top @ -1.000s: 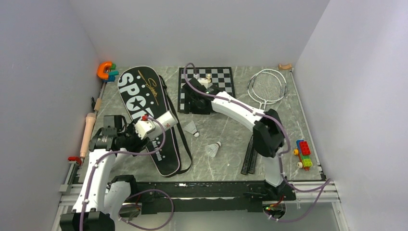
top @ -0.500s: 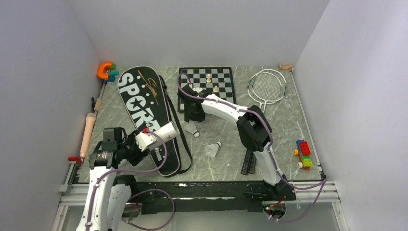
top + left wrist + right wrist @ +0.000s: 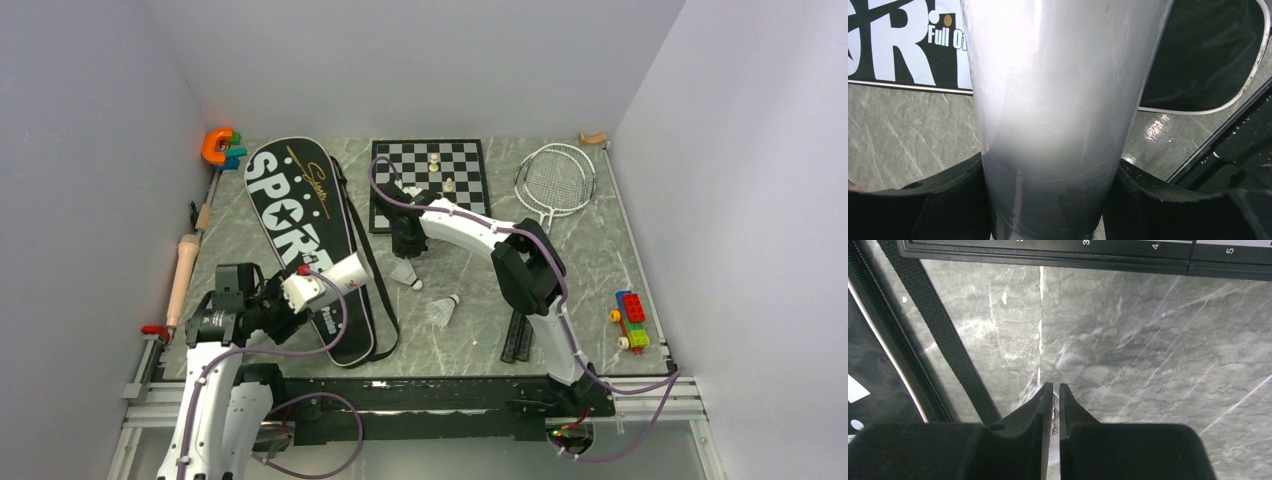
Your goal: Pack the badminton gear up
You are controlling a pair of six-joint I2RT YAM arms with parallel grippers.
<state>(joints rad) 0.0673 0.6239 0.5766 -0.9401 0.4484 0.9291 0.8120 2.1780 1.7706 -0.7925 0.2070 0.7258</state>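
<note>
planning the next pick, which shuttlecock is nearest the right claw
The shuttlecock beside the black bag, right at the right claw; the other shuttlecock lies farther off, toward the arm bases.

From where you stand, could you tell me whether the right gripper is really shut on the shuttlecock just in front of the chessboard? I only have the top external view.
Observer: The right wrist view shows the right gripper with its jaws almost touching. A thin white sliver sits between them and looks like a feather edge of the shuttlecock.
Operator: Thank you. And how is the other arm's hold?
Observer: In the left wrist view the tube fills the whole gap of the left gripper and touches both jaws.
Operator: Is any small lettering readable there?
Observer: Yes, small print reading "Full Of" shows on the bag, beside the large white letters.
</note>
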